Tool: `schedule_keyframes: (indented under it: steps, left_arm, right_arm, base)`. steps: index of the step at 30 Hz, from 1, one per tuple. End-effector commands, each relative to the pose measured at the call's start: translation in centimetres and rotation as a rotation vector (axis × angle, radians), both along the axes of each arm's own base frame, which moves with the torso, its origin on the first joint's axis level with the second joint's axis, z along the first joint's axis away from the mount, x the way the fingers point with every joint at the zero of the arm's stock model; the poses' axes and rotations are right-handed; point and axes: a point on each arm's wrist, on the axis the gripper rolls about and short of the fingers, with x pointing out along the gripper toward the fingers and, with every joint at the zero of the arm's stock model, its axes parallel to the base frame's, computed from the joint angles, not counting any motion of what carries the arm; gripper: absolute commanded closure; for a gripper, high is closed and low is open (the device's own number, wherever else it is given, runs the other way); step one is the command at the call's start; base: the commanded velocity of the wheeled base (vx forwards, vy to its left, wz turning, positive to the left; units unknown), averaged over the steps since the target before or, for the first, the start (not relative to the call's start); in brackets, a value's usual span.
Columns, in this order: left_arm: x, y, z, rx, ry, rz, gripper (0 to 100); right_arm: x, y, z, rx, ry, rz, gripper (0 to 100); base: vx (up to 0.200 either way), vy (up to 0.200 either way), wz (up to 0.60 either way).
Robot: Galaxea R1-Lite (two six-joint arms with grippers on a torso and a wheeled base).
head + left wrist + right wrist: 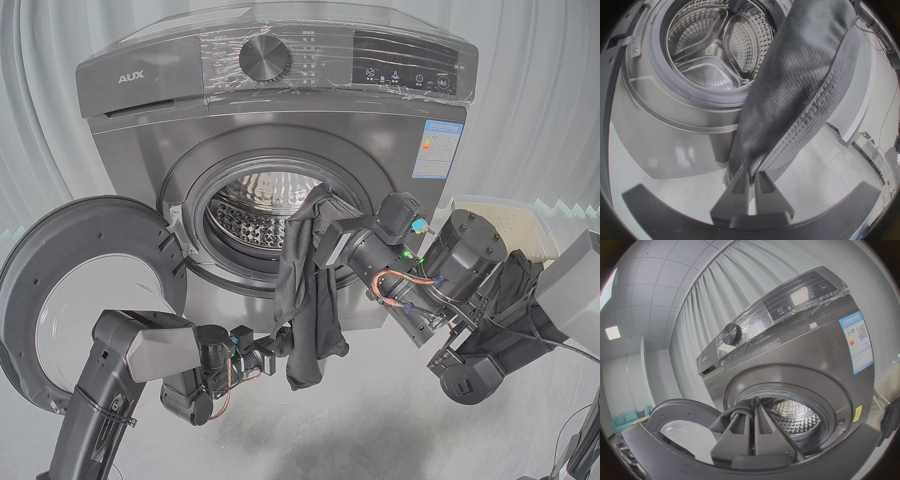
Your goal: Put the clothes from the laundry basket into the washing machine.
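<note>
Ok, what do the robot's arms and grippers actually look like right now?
The left arm and right arm are dark grey and black, with cylindrical joints and lighter grey boxy covers. An orange cable and green light sit at each wrist. The left gripper and right gripper have dark wedge-shaped fingers.

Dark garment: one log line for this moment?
garment: hanging before open drum | left gripper: shut on lower hem | right gripper: shut on top | door: open | basket: holds dark cloth
</note>
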Motion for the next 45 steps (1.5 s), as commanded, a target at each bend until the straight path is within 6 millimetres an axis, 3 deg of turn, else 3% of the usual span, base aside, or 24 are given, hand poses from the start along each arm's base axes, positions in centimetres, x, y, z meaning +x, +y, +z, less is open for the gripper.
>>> schedule_keyframes:
  steps: [1,2,4,6,7,15,26,30,31,33,41,42,45]
  left_arm:
    - [0.2,0.8,1.2,-0.011,-0.023,0.021,100]
    - [0.2,0.8,1.2,-0.011,-0.023,0.021,100]
    - [-0.2,1.9,3.0,-0.014,-0.028,0.041,100]
    - [-0.2,1.9,3.0,-0.014,-0.028,0.041,100]
    - [-0.9,2.9,5.0,-0.017,-0.035,0.056,100]
    - [-4.5,4.6,10.8,-0.026,-0.073,0.055,100]
    - [-7.7,7.0,19.0,-0.104,-0.242,0.019,100]
    - [-8.1,7.3,20.5,-0.117,-0.289,0.01,100]
    - [-8.7,7.3,21.7,-0.133,-0.323,0.002,100]
    - [-9.1,7.3,22.4,-0.147,-0.34,-0.003,100]
    - [-9.7,6.8,23.1,-0.16,-0.357,-0.024,100]
    - [-9.7,6.6,23.0,-0.159,-0.356,-0.027,100]
    - [-9.7,6.4,22.8,-0.159,-0.349,-0.033,100]
  right_arm:
    - [0.3,-0.3,-0.2,0.0,0.01,-0.026,100]
    - [0.3,-0.3,-0.2,0.0,0.01,-0.026,100]
    - [0.9,-0.9,-0.3,-0.003,0.019,-0.056,100]
    - [0.9,-0.9,-0.3,-0.003,0.019,-0.056,100]
    - [1.4,-1.7,-0.6,-0.014,0.032,-0.08,100]
    - [1.5,-3.5,-2.8,-0.07,0.105,-0.116,100]
    - [1.0,-5.7,-6.5,-0.166,0.224,-0.149,100]
    - [0.8,-6.3,-8.2,-0.203,0.282,-0.16,100]
    - [0.9,-6.6,-9.7,-0.237,0.321,-0.16,100]
    - [1.0,-6.6,-10.9,-0.257,0.349,-0.163,100]
    - [1.2,-5.7,-11.6,-0.263,0.346,-0.145,100]
    - [1.2,-5.6,-11.9,-0.267,0.354,-0.142,0]
    - [1.3,-5.8,-12.9,-0.283,0.388,-0.149,0]
  base:
    - [0.0,0.0,0.0]
    - [0.0,0.0,0.0]
    - [0.0,0.0,0.0]
    - [0.0,0.0,0.0]
    - [0.0,0.0,0.0]
    - [0.0,0.0,0.0]
    - [0.0,0.0,0.0]
    - [0.0,0.0,0.0]
    - [0.0,0.0,0.0]
    - [0.0,0.0,0.0]
    - [0.0,0.0,0.0]
    - [0.0,0.0,0.0]
    - [0.0,0.0,0.0]
